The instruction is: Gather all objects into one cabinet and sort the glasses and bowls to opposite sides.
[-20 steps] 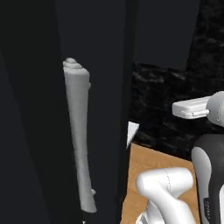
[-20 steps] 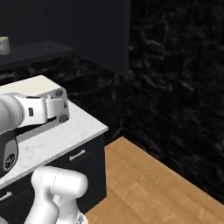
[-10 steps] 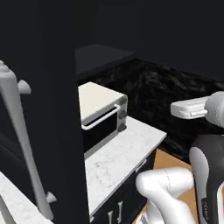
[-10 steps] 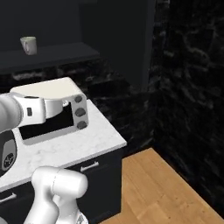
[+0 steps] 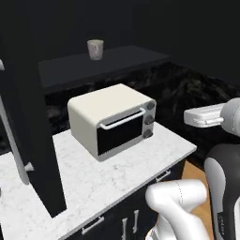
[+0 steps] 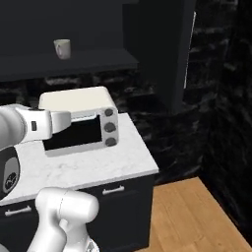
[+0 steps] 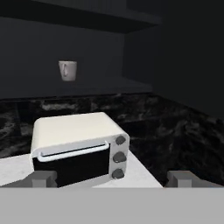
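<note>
Mug [image 5: 95, 48] on cabinet shelf [image 5: 108, 63] above counter [image 5: 117, 173]

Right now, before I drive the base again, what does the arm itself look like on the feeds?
The arm is glossy white with rounded, bulbous link shells and dark grey to black bands at the joints. Its hand is a flat white block. The gripper ends in two small, squarish, dark grey finger tips. No cables show.

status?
Gripper open, empty, facing the counter. One mug upright on the dark cabinet shelf. Toaster oven on the counter below the shelf.
</note>
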